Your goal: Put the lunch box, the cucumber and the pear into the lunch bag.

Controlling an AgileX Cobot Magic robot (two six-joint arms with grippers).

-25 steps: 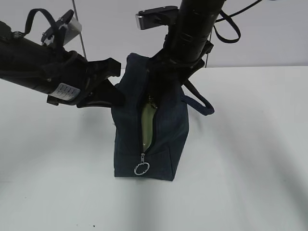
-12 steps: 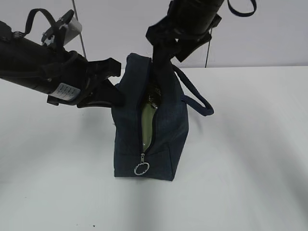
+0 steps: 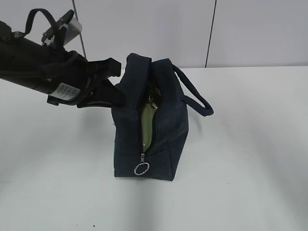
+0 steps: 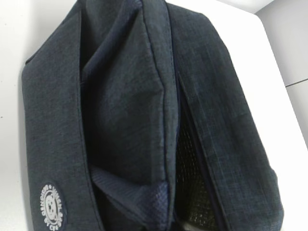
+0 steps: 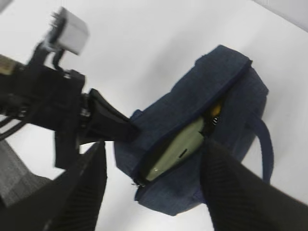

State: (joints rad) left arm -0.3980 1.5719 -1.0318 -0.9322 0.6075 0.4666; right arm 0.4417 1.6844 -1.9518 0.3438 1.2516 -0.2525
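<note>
The navy lunch bag [image 3: 161,130] stands on the white table with its top zipper open; it also shows in the right wrist view [image 5: 202,187] and fills the left wrist view [image 4: 120,96]. The lunch box's sage-green lid [image 3: 147,126] shows through the opening, also from above [image 5: 178,147]. A yellow-orange bit of the pear [image 5: 215,109] shows deeper inside. The cucumber is hidden. My left gripper [image 3: 114,83] rests against the bag's left side, fingers closed. My right gripper [image 5: 154,145] hovers open and empty high above the bag, out of the exterior view.
The bag's loop handle [image 3: 196,98] hangs to the right. The silver ring pull [image 3: 141,168] hangs at the bag's near end. My left arm [image 5: 53,103] reaches in from the left. A grey wall [image 3: 250,29] stands behind the table.
My right arm has lifted from the bag's top opening, up and out of the exterior view. The left arm and the bag have not moved.
</note>
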